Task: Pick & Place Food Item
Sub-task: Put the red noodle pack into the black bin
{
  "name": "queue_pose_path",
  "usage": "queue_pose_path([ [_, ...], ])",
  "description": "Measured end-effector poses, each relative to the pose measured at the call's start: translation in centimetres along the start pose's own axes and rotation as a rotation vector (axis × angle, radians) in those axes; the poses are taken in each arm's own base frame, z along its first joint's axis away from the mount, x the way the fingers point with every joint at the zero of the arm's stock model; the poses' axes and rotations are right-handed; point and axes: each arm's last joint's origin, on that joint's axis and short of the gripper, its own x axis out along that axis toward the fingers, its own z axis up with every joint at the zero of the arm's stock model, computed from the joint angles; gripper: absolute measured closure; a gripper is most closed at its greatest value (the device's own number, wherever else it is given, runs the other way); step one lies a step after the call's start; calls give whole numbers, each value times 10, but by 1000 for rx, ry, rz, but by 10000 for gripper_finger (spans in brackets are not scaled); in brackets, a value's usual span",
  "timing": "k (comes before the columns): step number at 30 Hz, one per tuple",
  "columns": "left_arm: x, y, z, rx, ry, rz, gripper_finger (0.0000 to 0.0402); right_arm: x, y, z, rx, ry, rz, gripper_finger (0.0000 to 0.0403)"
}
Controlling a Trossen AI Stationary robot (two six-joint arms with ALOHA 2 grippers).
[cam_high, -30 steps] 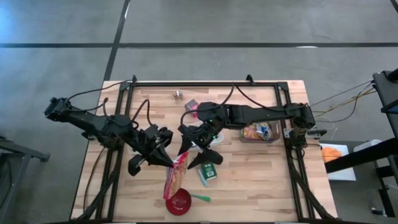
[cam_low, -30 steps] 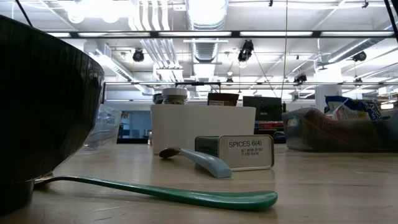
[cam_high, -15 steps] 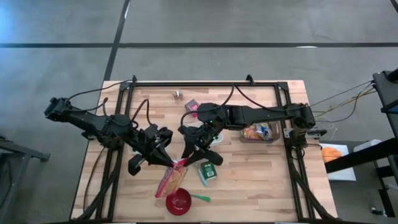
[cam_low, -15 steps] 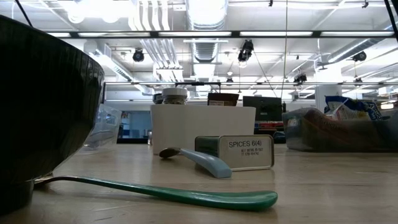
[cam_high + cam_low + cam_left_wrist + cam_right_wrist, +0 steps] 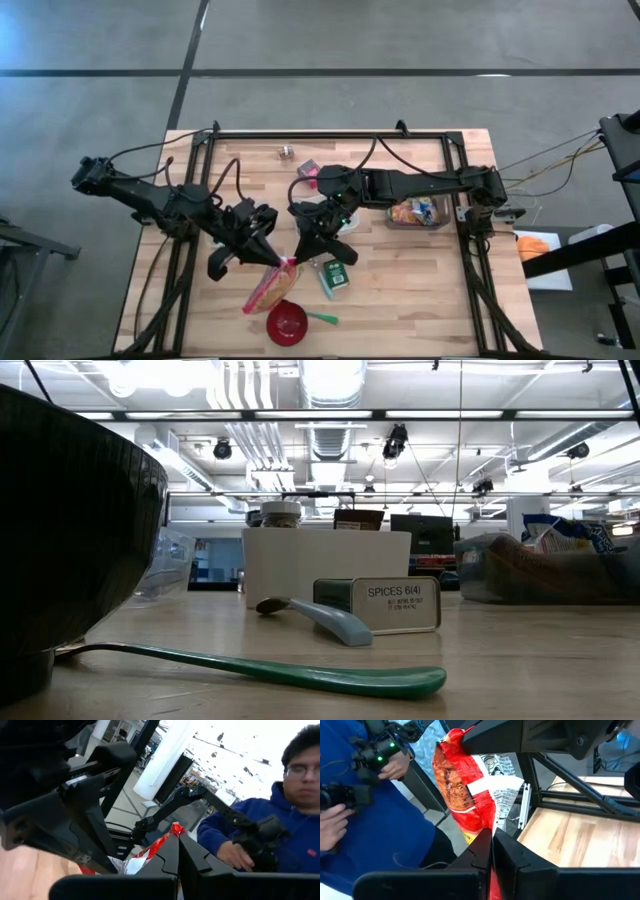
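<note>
The food item is a red snack bag [image 5: 270,288], and it hangs over the worktop [image 5: 400,290] just above the red bowl [image 5: 288,322], slanting down and away from both arms. It looks light and soft: a crinkly foil pouch, probably full of brittle pieces that would crush under a hard squeeze. The film seems slippery, so the sealed top edge, flat and doubled, is likely the safest place to pinch; the belly of the bag would just buckle.

The left claw [image 5: 272,258] is closed tight on the upper corner of the bag, just up from the bowl. In the left wrist view its fingers meet with the red and white film caught between them [image 5: 161,845].

The right claw [image 5: 312,247] sits close beside the left one, a little farther from the bowl, also fully closed. In the right wrist view the fingers [image 5: 482,851] press together with the bag [image 5: 465,790] rising straight out of them, so it appears to pinch the bag's edge as well.

Beside the bowl lie a green spoon [image 5: 322,318] and a green spice tin [image 5: 334,277]. A person in a blue top [image 5: 280,827] stands beyond the worktop.
</note>
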Motion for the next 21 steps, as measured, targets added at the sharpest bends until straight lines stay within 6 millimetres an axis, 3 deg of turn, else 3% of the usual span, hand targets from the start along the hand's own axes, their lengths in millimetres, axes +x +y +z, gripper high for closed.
queue_pose_path([
  [10,0,1,0,-206,-1,5,385,-3,3,0,185,9,-3,393],
  [21,0,3,1,-251,-30,43,240,-12,16,0,299,52,-16,392],
])
